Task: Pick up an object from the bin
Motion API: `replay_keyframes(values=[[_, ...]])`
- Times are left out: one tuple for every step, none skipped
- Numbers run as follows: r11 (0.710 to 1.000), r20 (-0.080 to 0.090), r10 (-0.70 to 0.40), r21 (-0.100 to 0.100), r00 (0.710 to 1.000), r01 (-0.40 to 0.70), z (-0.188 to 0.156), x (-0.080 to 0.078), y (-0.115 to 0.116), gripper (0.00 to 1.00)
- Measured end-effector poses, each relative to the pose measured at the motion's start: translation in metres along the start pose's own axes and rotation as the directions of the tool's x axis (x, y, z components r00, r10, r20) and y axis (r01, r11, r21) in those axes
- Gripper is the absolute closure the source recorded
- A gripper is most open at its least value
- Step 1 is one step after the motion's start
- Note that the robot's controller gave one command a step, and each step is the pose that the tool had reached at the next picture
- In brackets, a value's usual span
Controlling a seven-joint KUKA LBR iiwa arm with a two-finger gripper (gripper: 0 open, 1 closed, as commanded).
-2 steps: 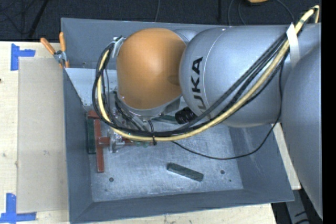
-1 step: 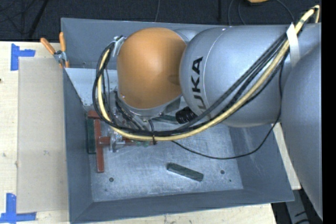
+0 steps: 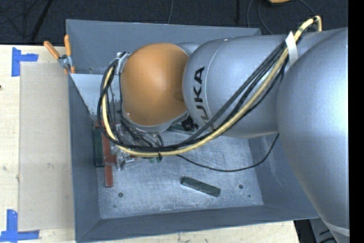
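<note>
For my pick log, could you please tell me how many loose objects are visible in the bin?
3: a dark bar at lower centre, a reddish-brown stick at the left wall, a dark green piece beside it. The arm may hide more.

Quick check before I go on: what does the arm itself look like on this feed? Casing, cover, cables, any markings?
The arm has a rounded, silver-grey casing with black KUKA lettering. A smooth, orange, dome-shaped cover sits at its wrist. A bundle of black and yellow cables runs along the outside, bound by a white tie, and loops below the cover.
</note>
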State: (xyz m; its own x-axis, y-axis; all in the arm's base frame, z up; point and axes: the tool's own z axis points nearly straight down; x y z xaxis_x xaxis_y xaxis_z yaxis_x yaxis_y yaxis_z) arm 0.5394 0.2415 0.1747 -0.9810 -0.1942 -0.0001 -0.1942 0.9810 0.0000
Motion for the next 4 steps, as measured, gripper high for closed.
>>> replay_keyframes(values=[[0.987,0.002,-0.160,0.000,0.987,0.160,0.016,-0.025,0.001,0.00],[0.965,0.000,-0.264,-0.001,0.965,0.264,0.016,-0.022,0.000,0.00],[0.828,0.006,-0.561,0.001,0.828,0.561,0.088,-0.045,-0.003,0.00],[0.829,0.011,-0.559,0.000,0.829,0.559,0.095,-0.052,-0.003,1.00]])
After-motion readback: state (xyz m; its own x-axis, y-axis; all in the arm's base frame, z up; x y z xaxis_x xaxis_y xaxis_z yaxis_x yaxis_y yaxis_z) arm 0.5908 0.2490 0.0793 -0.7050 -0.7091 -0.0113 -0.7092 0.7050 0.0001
